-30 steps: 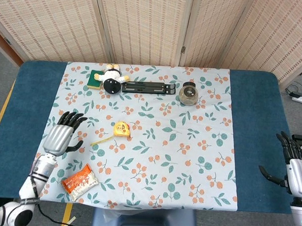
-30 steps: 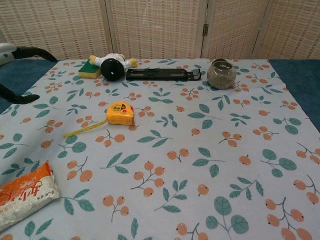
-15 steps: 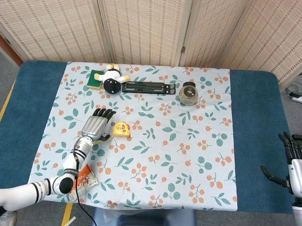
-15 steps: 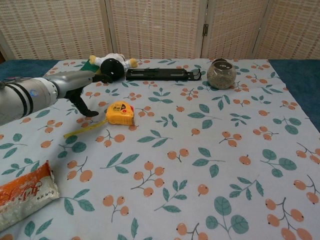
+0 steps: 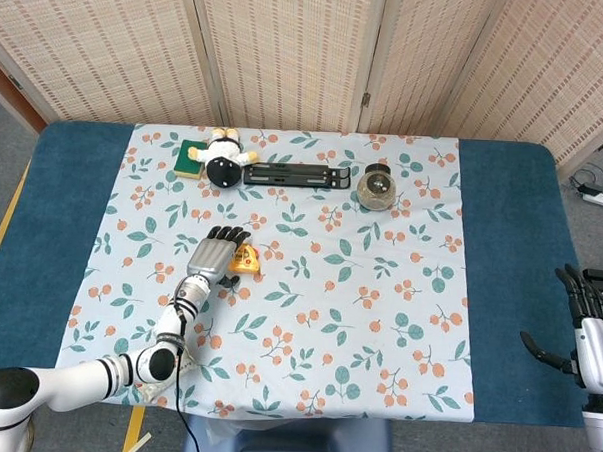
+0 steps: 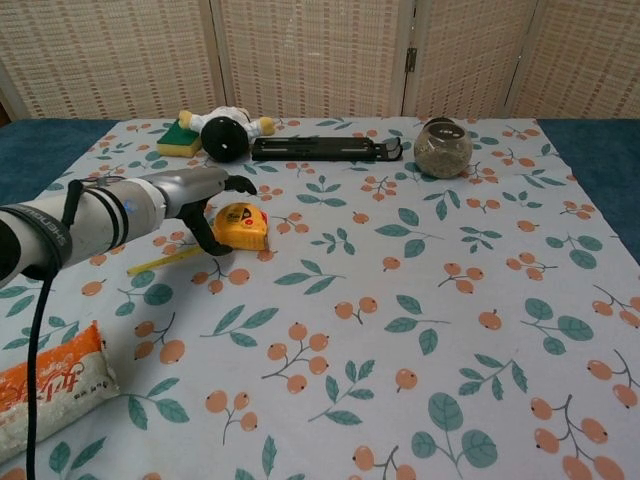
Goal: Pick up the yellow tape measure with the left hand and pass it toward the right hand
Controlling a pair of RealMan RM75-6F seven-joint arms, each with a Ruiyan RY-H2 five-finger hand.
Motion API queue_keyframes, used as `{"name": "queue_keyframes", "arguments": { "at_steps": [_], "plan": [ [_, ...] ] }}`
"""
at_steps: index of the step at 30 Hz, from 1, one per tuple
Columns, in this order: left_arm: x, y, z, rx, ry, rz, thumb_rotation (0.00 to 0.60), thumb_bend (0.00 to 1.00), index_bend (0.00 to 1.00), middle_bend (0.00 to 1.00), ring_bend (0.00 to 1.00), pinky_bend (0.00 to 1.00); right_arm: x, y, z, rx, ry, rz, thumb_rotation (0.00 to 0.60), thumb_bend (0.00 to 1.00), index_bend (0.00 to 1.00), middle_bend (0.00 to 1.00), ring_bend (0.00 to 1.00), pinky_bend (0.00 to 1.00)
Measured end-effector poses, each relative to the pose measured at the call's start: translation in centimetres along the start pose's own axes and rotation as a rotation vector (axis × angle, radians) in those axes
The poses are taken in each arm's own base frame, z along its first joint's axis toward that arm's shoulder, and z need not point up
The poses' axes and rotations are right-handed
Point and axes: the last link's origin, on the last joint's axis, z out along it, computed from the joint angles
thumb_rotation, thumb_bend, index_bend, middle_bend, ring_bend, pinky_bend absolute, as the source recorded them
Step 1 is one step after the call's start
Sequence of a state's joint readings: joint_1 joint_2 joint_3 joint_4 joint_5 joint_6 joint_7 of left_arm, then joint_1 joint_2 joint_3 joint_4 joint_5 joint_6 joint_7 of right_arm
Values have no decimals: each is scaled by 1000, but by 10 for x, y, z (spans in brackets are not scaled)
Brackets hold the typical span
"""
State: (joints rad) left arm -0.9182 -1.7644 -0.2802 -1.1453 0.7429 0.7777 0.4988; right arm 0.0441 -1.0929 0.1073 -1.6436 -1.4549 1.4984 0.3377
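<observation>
The yellow tape measure (image 5: 246,262) lies on the floral cloth left of centre, with a short length of yellow blade (image 6: 165,262) pulled out to its left. My left hand (image 5: 214,253) hovers right over its left side, fingers spread and thumb (image 6: 209,243) hanging down beside the case (image 6: 243,226); nothing is gripped. In the chest view the forearm comes in from the left edge. My right hand (image 5: 585,329) stays raised at the far right edge of the table, fingers apart and holding nothing; the chest view does not show it.
At the back stand a plush toy (image 5: 223,155) and green sponge (image 5: 191,156), a black bar (image 5: 296,174) and a glass jar (image 5: 376,186). An orange snack bag (image 6: 45,385) lies at the front left. Blue tablecloth (image 5: 506,245) borders the floral cloth.
My left arm swung from the table's left edge rightward and forward, bringing the hand over the tape measure. The tape measure and right hand have stayed put.
</observation>
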Motion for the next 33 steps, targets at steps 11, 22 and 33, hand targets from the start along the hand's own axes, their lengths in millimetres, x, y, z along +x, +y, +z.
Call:
{"name": "queue_keyframes", "arguments": {
  "at_steps": [11, 22, 33],
  "plan": [
    [0, -1, 4, 25, 36, -24, 600, 354, 252, 214, 166, 0, -1, 1, 1, -4, -5, 0, 600, 291, 0, 60, 58, 32],
    [-3, 0, 8, 30, 47, -28, 600, 354, 365, 322, 234, 0, 0, 4, -1, -16, 0, 3, 600, 291, 0, 63, 59, 32],
    [8, 6, 6, 10, 110, -203, 600, 369, 559, 517, 410, 77, -3, -14, 7, 54, -4, 36, 600, 291, 0, 66, 58, 32]
  ]
}}
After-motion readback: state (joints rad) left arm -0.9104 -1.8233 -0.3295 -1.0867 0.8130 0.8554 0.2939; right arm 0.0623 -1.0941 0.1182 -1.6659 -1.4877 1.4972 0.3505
